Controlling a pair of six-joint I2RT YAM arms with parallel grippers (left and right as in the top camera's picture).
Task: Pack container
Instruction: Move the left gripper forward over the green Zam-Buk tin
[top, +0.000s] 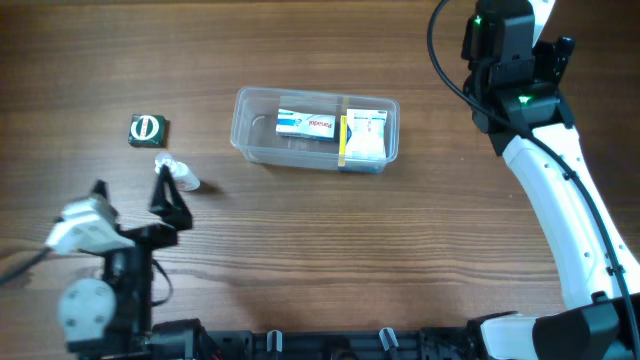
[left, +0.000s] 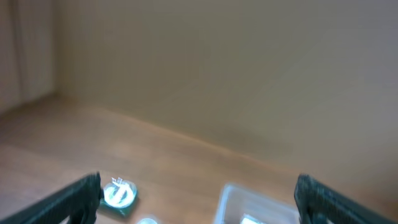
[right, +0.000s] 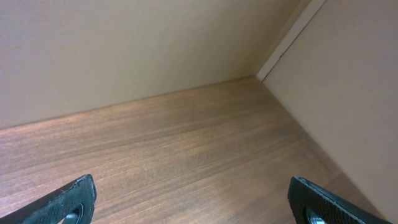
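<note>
The clear plastic container (top: 240, 135) sits at the table's middle back. It holds a white-and-blue box (top: 307, 123) and a white box with a yellow edge (top: 365, 133). A dark green small box (top: 149, 129) and a small clear item (top: 178, 172) lie left of it. My left gripper (top: 135, 195) is open and empty, near the front left, just in front of the clear item. In the left wrist view my left gripper (left: 199, 205) frames the green box (left: 118, 196) and the container's corner (left: 239, 202). My right gripper (top: 510, 20) is open and empty at the far right back; the right wrist view (right: 196, 205) shows bare wood and beige walls.
Beige walls meet the table at the back and at the right corner (right: 267, 68). The white right arm (top: 560, 200) runs down the right side of the table. Bare wood lies between the left gripper and the container.
</note>
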